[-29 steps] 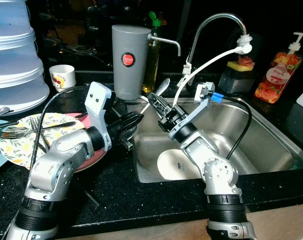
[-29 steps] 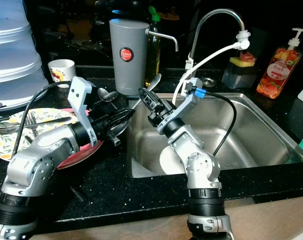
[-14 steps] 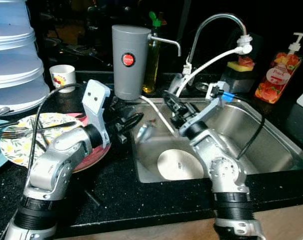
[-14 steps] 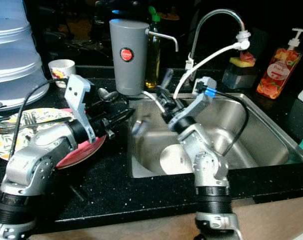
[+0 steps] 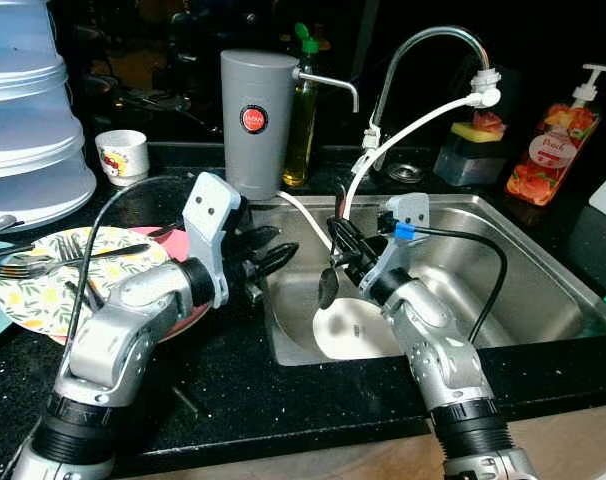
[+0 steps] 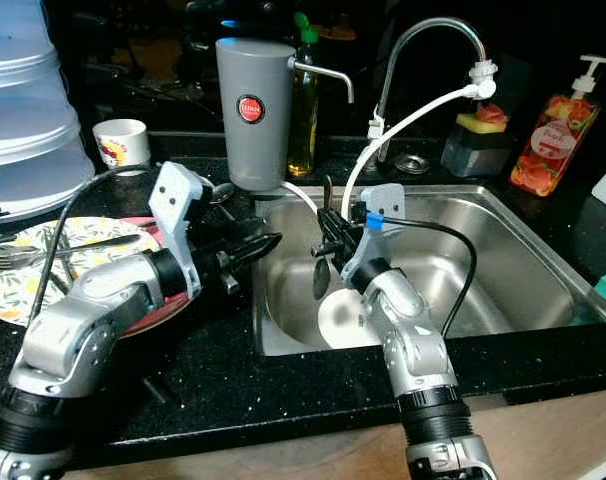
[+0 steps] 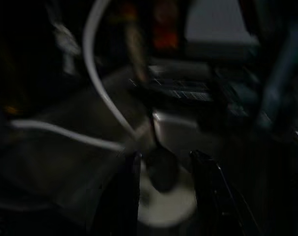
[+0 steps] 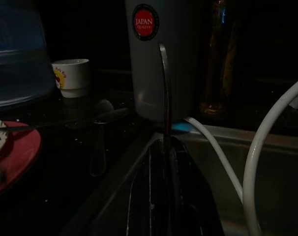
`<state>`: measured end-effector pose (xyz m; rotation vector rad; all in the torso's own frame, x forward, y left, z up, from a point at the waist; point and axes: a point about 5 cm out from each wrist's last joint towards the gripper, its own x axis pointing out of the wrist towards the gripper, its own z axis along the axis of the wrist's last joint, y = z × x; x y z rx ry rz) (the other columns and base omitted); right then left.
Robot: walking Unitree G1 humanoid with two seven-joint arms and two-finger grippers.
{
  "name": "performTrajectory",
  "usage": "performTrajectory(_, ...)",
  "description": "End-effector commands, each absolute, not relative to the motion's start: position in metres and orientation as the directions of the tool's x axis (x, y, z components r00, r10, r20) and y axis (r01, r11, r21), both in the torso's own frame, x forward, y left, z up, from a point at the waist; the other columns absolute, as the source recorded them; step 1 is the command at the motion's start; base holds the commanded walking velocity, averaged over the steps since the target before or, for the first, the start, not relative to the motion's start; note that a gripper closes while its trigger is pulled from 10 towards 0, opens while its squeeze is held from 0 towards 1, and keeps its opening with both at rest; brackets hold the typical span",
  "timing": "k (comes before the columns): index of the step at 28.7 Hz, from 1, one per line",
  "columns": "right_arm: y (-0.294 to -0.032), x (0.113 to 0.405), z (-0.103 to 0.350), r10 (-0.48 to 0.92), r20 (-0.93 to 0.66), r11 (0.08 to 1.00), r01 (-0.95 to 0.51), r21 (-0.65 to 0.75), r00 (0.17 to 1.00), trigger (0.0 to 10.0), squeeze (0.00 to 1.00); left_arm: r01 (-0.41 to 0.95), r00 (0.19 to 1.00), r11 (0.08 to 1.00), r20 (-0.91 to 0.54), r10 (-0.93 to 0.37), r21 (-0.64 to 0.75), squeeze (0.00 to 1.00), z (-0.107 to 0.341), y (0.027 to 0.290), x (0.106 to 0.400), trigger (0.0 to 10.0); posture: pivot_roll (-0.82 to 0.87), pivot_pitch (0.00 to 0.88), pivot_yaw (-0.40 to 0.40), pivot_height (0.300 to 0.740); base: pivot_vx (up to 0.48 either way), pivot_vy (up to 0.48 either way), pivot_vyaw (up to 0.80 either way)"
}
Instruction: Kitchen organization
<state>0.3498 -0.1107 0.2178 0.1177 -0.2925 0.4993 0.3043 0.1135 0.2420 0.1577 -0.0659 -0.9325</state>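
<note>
Our right hand [image 5: 335, 262] is clamped on a dark metal spoon [image 5: 329, 283], bowl down over the sink [image 5: 543, 280]; left hand [image 5: 273, 258] sits open, holding nothing.

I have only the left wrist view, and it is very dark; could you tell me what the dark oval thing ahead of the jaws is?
Observer: It is a spoon, hanging bowl-down from the right gripper, whose jaws are shut on its handle.
Operator: Thank you. What is the pale patch beneath it?
Observer: A white plate lying in the sink.
Operator: And where does my left gripper stand?
Observer: The left gripper is at the sink's left edge, jaws open, holding nothing.
</note>
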Motion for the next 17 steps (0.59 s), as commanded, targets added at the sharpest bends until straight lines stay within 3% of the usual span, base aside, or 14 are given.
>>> performTrajectory(1,-0.113,0.349,0.209,0.459,0.276,0.877,-0.481,0.014,0.845,10.0,0.96,0.813,0.572,0.557,-0.053,-0.819,0.171,0.00,0.238,0.112,0.300,10.0,0.05,0.005,-0.061,0.740,0.000,0.000,0.00)
performTrajectory(6,-0.114,0.350,0.206,0.461,0.268,0.878,-0.478,-0.004,0.846,10.0,1.00,0.793,0.600,0.580,-0.078,-0.796,0.186,0.00,0.236,0.117,0.303,10.0,0.05,0.009,-0.065,0.740,0.000,0.000,0.00)
performTrajectory(7,-0.114,0.351,0.205,0.458,0.270,0.882,-0.472,-0.014,0.847,10.0,0.19,0.725,0.684,0.653,-0.119,-0.720,0.217,0.00,0.235,0.126,0.311,10.0,0.05,0.009,-0.065,0.740,0.000,0.000,0.00)
performTrajectory(8,-0.114,0.351,0.205,0.458,0.270,0.882,-0.472,-0.014,0.847,10.0,0.19,0.725,0.684,0.653,-0.119,-0.720,0.217,0.00,0.235,0.126,0.311,10.0,0.05,0.009,-0.065,0.740,0.000,0.000,0.00)
performTrajectory(9,-0.114,0.351,0.206,0.455,0.273,0.883,-0.469,-0.016,0.848,10.0,0.00,0.627,0.777,0.749,-0.103,-0.621,0.214,0.00,0.238,0.135,0.321,10.0,0.06,0.014,-0.066,0.740,0.000,0.000,0.00)
performTrajectory(12,-0.114,0.352,0.206,0.453,0.276,0.884,-0.467,-0.014,0.848,10.0,0.00,0.580,0.813,0.789,-0.085,-0.576,0.202,0.00,0.241,0.140,0.326,10.0,0.06,0.014,-0.066,0.740,0.000,0.000,0.00)
performTrajectory(17,-0.113,0.354,0.211,0.454,0.291,0.881,-0.474,-0.005,0.842,10.0,0.00,0.403,0.915,0.887,-0.086,-0.394,0.228,0.00,0.243,0.166,0.348,10.0,0.06,0.018,-0.074,0.740,0.000,0.000,0.00)
